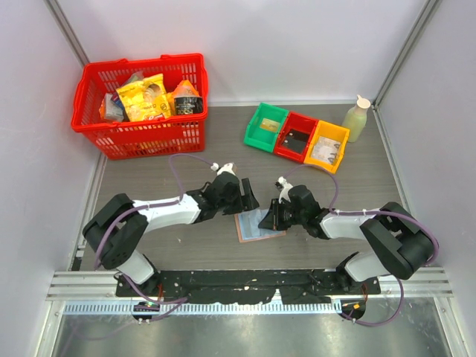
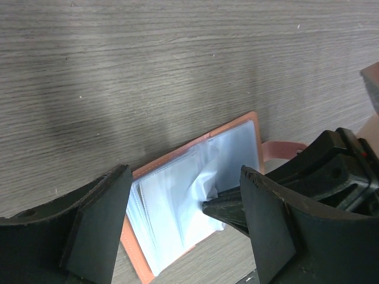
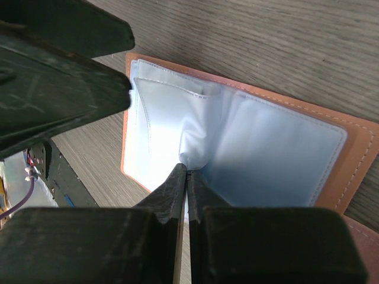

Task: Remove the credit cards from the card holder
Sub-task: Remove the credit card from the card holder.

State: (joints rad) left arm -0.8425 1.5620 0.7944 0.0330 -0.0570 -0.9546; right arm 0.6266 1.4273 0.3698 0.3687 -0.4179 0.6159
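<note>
Pinkish-tan card holder open flat on the table, pale-blue inside upward.

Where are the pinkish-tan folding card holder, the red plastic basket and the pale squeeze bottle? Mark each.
pinkish-tan folding card holder (image 3: 357, 157): right wrist view, tan leather border.
red plastic basket (image 1: 141, 138): top external view, front wall.
pale squeeze bottle (image 1: 355, 121): top external view, body.

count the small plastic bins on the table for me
3, side by side in a row at the back right of the top view: green bin on the left, red bin in the middle, yellow bin on the right, beside the bottle. None looks hidden.
</note>
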